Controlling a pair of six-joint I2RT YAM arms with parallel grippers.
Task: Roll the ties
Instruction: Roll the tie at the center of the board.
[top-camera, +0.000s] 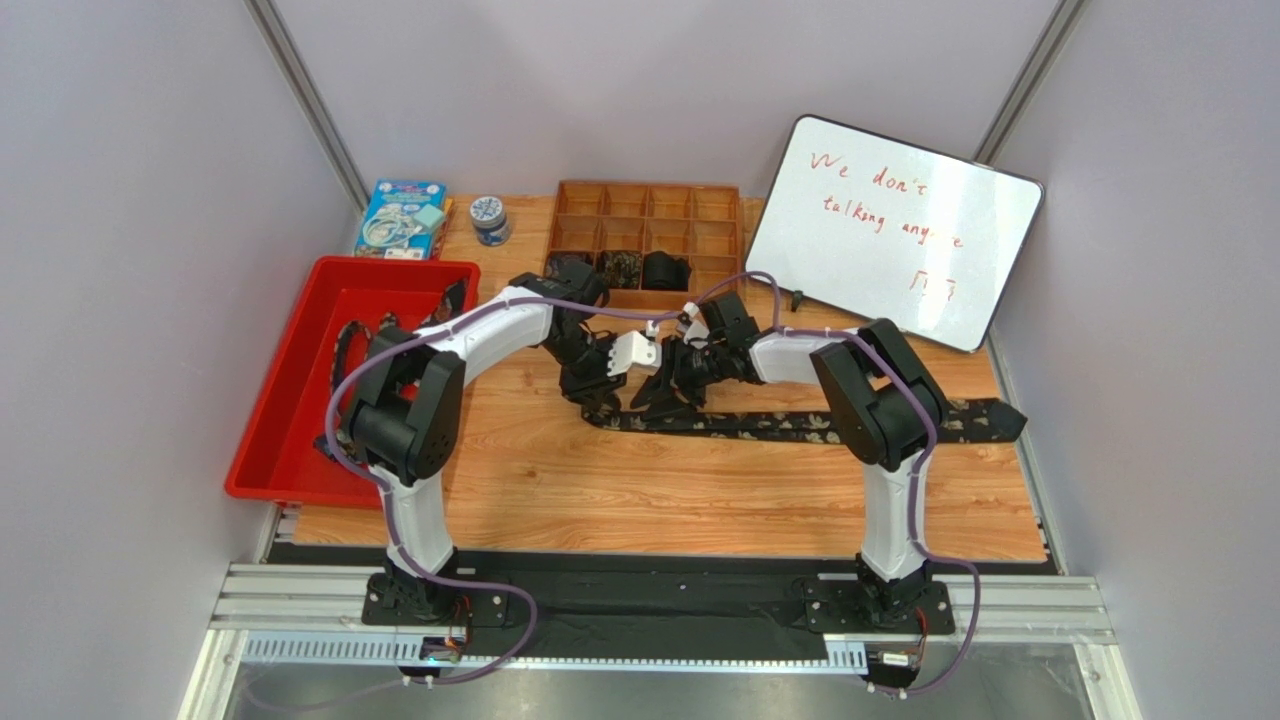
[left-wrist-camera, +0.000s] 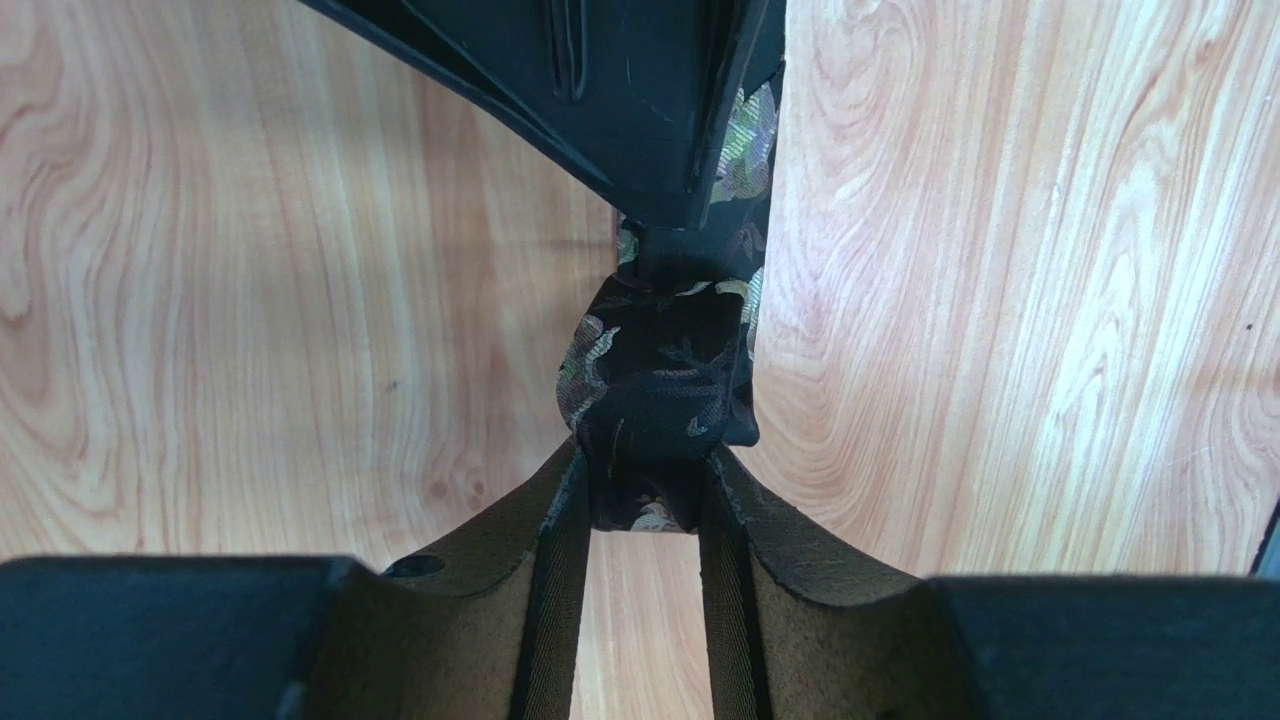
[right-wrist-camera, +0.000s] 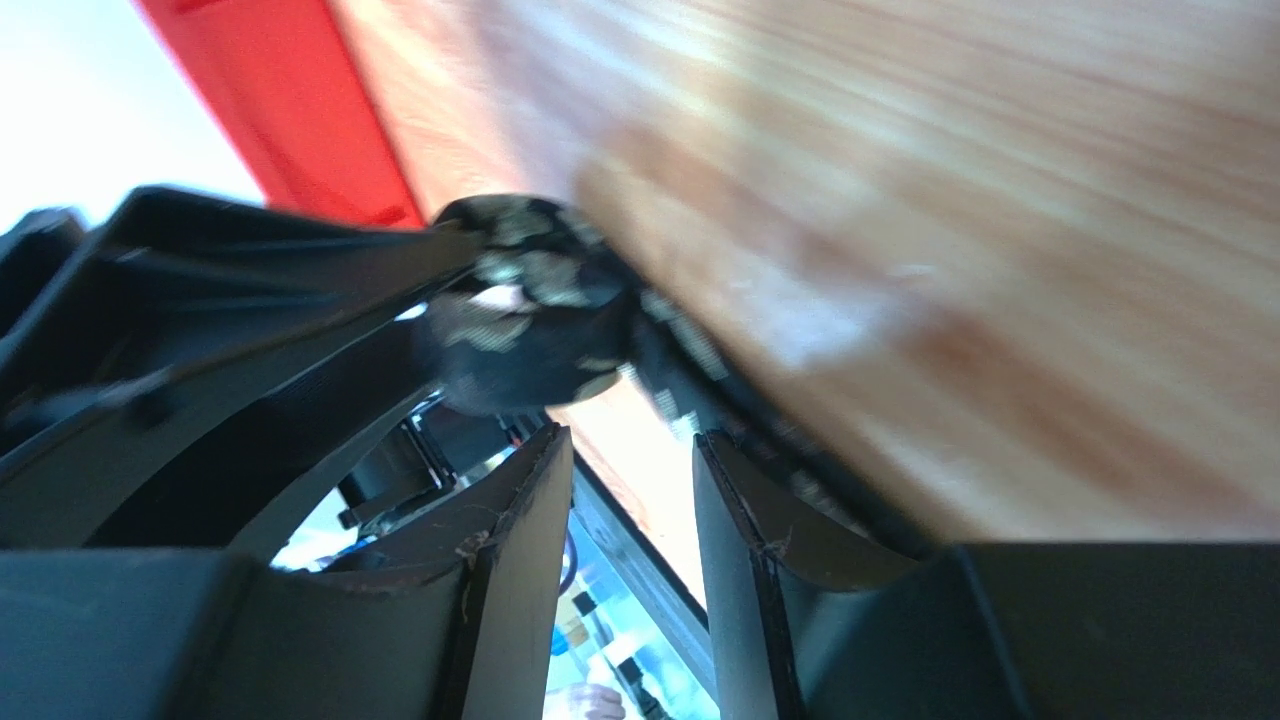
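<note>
A dark speckled tie (top-camera: 842, 425) lies flat across the wooden table, running right from the two grippers. Its left end is rolled into a small coil (left-wrist-camera: 661, 375), which also shows in the right wrist view (right-wrist-camera: 519, 318). My left gripper (top-camera: 609, 398) is shut on the coil, with fabric pinched between its fingertips in the left wrist view (left-wrist-camera: 646, 465). My right gripper (top-camera: 664, 390) is open and empty; in its own blurred view (right-wrist-camera: 631, 443) the coil sits just beyond its fingertips. Its dark body (left-wrist-camera: 646, 90) hangs over the tie beyond the coil.
A red tray (top-camera: 286, 450) at the left holds more ties (top-camera: 353, 353). A wooden compartment box (top-camera: 646, 210) at the back holds dark coils (top-camera: 631, 270). A whiteboard (top-camera: 902, 225) leans at the back right. A blue box (top-camera: 403, 218) and a jar (top-camera: 489, 219) stand at the back left.
</note>
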